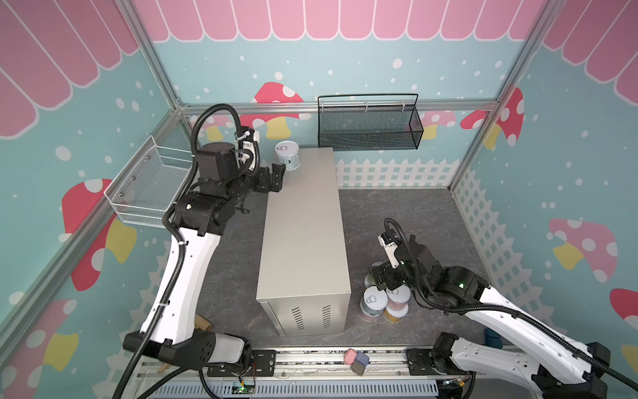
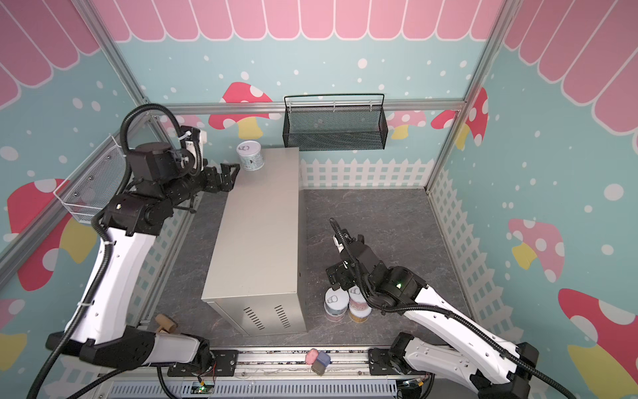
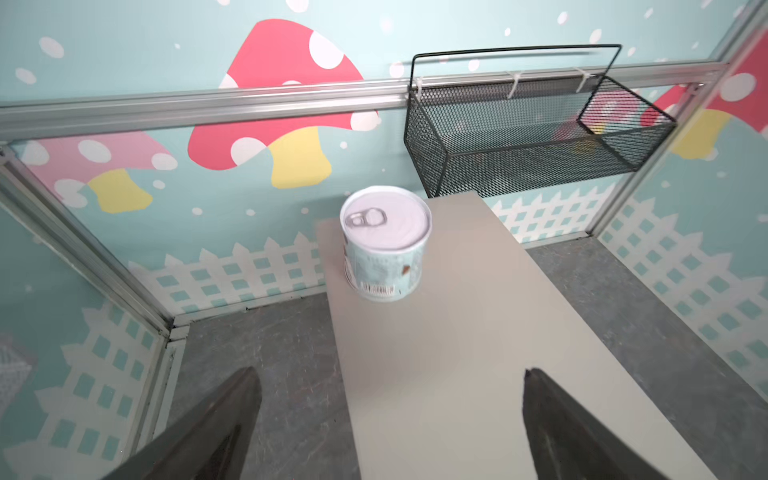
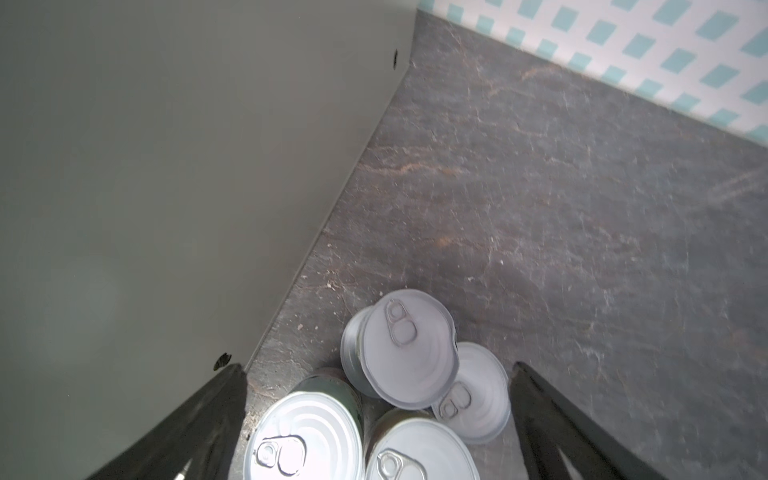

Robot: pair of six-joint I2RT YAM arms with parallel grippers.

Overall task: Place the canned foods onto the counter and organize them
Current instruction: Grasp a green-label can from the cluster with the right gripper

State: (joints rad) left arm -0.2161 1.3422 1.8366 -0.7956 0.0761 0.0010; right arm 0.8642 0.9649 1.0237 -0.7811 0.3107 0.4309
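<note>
Left gripper (image 3: 390, 370) jaws stand apart, empty; just ahead, one light-blue can (image 3: 384, 245) stands upright at the eleven-o'clock corner of the counter (image 3: 457, 332). Right gripper (image 4: 376, 366), also spread, hovers over clustered cans (image 4: 409, 349) on the floor (image 4: 540, 208) at the counter's four o'clock. One is placed; most seemingly remain.

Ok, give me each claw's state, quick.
Left claw: open, holding nothing; light blue can stands free on the counter.
Right claw: open over the floor cans, holding nothing.
</note>
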